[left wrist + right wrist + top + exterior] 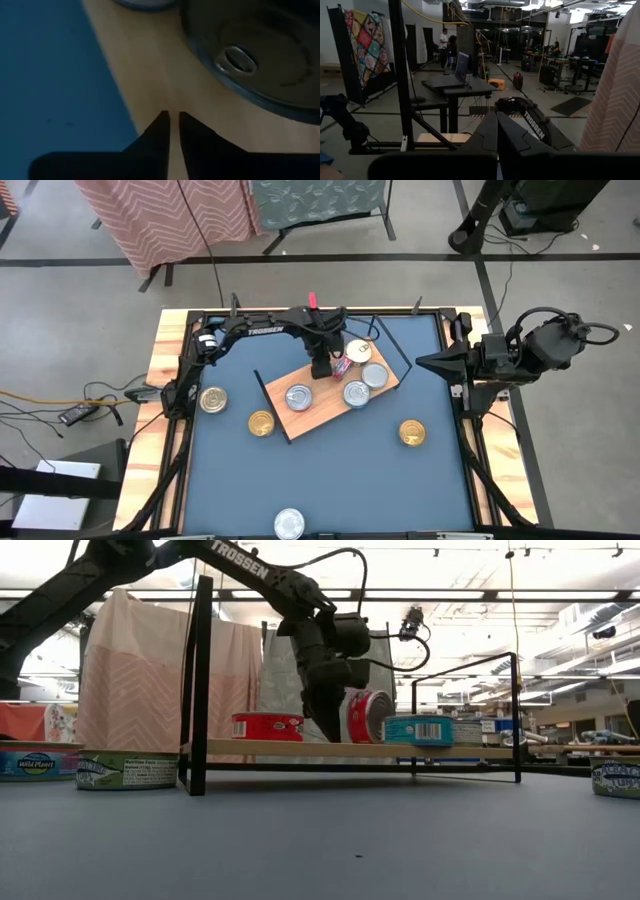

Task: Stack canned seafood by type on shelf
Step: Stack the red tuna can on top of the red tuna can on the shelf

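Observation:
The shelf [322, 412] is a light-wood board with black wire end frames, lying at the table's middle. My left gripper [320, 367] points down at the board with its fingers slightly apart. A red-sided tin [366, 716] stands tilted on its rim right beside it. Flat on the board lie silver-lidded tins [298, 396] [356, 393] [375, 375], a pale-lidded one [359, 351], another red tin [267, 726] and a blue-labelled tin [418, 729]. Gold tins [212, 400] [261, 423] [411, 432] and a silver one [289, 523] rest on the blue table. My right gripper [425, 363] waits shut at the table's right edge. My left gripper comes from above with slightly open fingers pointing down at the board. The red-sided tin [342, 366] stands on its rim on the board, its lid [377, 715] facing the table's right and its underside against the gripper's outer side. The low view shows them overlapping; the exact place of touch is hidden.
The black wire end frames [198, 690] [515, 715] rise at both ends of the shelf. A wooden rim [160, 380] runs around the table. One green-labelled tin shows low on the table. Blue table surface [340, 480] lies between the shelf and the near edge.

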